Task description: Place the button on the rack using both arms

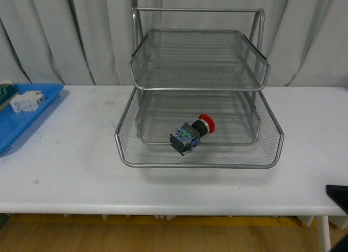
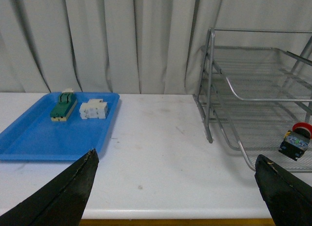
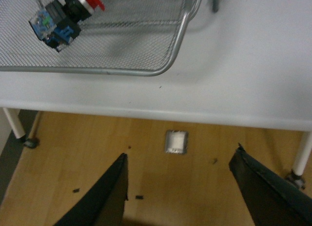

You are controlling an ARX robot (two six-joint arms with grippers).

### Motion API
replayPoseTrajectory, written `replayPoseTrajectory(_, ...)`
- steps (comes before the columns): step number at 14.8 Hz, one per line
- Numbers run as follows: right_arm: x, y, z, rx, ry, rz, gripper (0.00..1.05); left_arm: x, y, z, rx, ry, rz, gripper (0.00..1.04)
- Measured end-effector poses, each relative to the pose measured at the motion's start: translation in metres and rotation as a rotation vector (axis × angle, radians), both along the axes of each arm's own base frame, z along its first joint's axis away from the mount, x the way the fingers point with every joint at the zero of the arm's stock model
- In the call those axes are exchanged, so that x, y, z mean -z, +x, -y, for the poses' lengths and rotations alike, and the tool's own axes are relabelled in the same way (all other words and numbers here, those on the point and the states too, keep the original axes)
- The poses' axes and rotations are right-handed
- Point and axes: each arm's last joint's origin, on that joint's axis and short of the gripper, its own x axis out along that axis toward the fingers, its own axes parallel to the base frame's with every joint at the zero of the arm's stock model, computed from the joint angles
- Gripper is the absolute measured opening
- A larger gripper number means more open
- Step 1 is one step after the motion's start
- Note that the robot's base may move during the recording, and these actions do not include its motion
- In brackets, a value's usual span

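Blue tray (image 1: 16, 127) at far left of the table (image 1: 70, 165), carrying a green-and-cream terminal block (image 2: 63, 108) with a white block (image 2: 93, 110) just beside it. Rack (image 1: 198, 50) stands centre, before the curtain (image 1: 54, 34), with its bottom tray drawn forward. Button (image 1: 193, 133) lies on its side on that tray's mesh, red cap toward rear right. Left gripper (image 2: 175, 156): jaws wide, empty, above the tabletop. Right gripper (image 3: 181, 153): jaws wide, empty, off the table's front edge, over the wood floor (image 3: 73, 153).
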Motion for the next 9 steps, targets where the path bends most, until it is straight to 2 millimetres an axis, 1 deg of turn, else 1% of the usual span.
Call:
replayPoseTrajectory(3, 0.023, 0.026, -0.037, -0.021, 0.069, -0.157, 0.35, 0.0, 0.0, 0.0, 0.0, 0.0, 0.0, 0.98)
replayPoseTrajectory(4, 0.03, 0.033, -0.052, -0.035, 0.081, -0.184, 0.23, 0.0, 0.0, 0.0, 0.0, 0.0, 0.0, 0.98)
replayPoseTrajectory(6, 0.039, 0.048, -0.077, -0.056, 0.08, -0.211, 0.02, 0.0, 0.0, 0.0, 0.0, 0.0, 0.0, 0.98)
replayPoseTrajectory(9, 0.051, 0.074, -0.101, -0.054, 0.056, -0.226, 0.02, 0.0, 0.0, 0.0, 0.0, 0.0, 0.0, 0.98)
